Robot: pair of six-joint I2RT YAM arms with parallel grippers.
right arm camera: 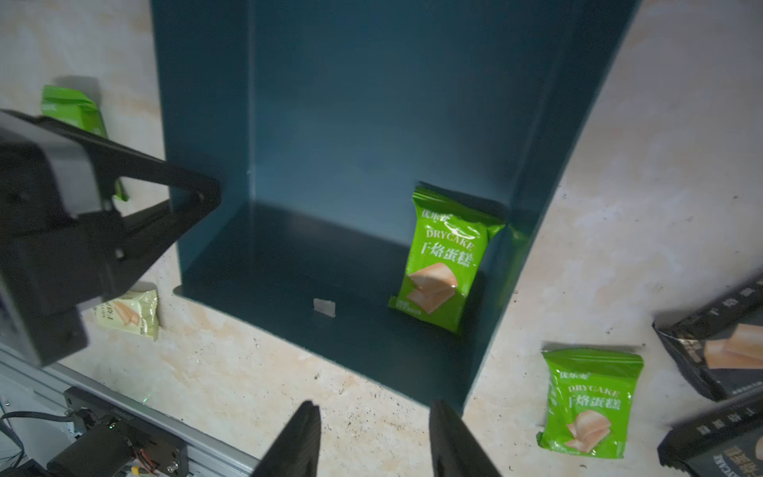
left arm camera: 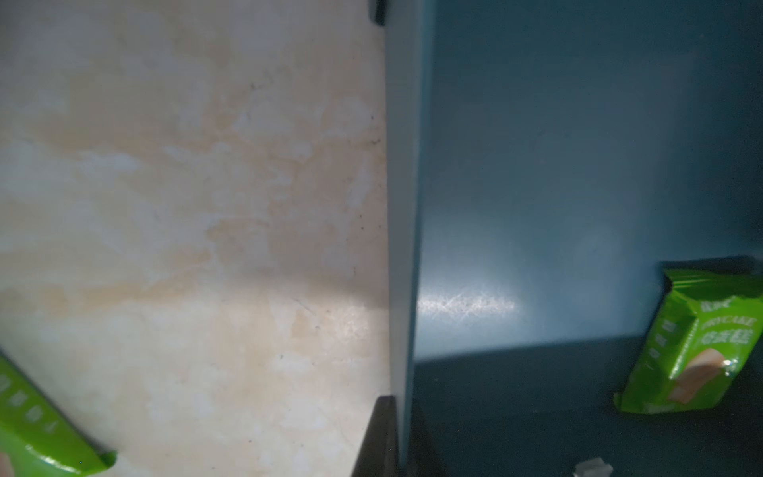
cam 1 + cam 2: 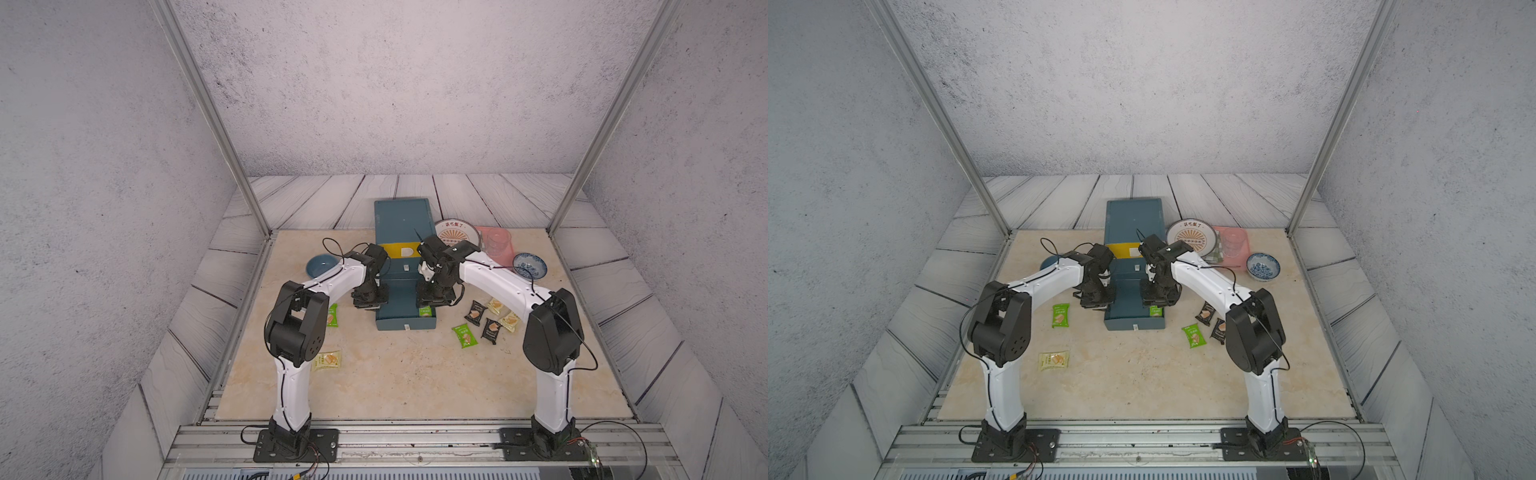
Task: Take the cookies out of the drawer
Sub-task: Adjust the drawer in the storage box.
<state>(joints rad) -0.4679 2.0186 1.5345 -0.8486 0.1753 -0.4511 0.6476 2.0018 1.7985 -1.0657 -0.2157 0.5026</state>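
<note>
The blue drawer (image 3: 405, 323) is pulled out toward the table's front. One green cookie packet (image 3: 424, 311) (image 1: 448, 258) leans in its front right corner. My left gripper (image 3: 368, 306) (image 2: 398, 402) is shut on the drawer's left wall (image 2: 402, 206), one finger on each side. My right gripper (image 1: 373, 409) hangs open above the drawer's right side with nothing between its fingers. Other cookies lie on the table. To the right are a green packet (image 3: 464, 336), two black ones (image 3: 476, 312) and pale yellow ones (image 3: 510, 321). To the left are a green one (image 3: 1060, 315) and a pale yellow one (image 3: 327, 360).
The blue cabinet (image 3: 401, 220) with a yellow front (image 3: 392, 250) stands behind the drawer. A blue dish (image 3: 322, 265) sits at the left. A patterned plate (image 3: 457, 233), a pink cup (image 3: 496, 243) and a blue-white bowl (image 3: 529, 266) are at the back right.
</note>
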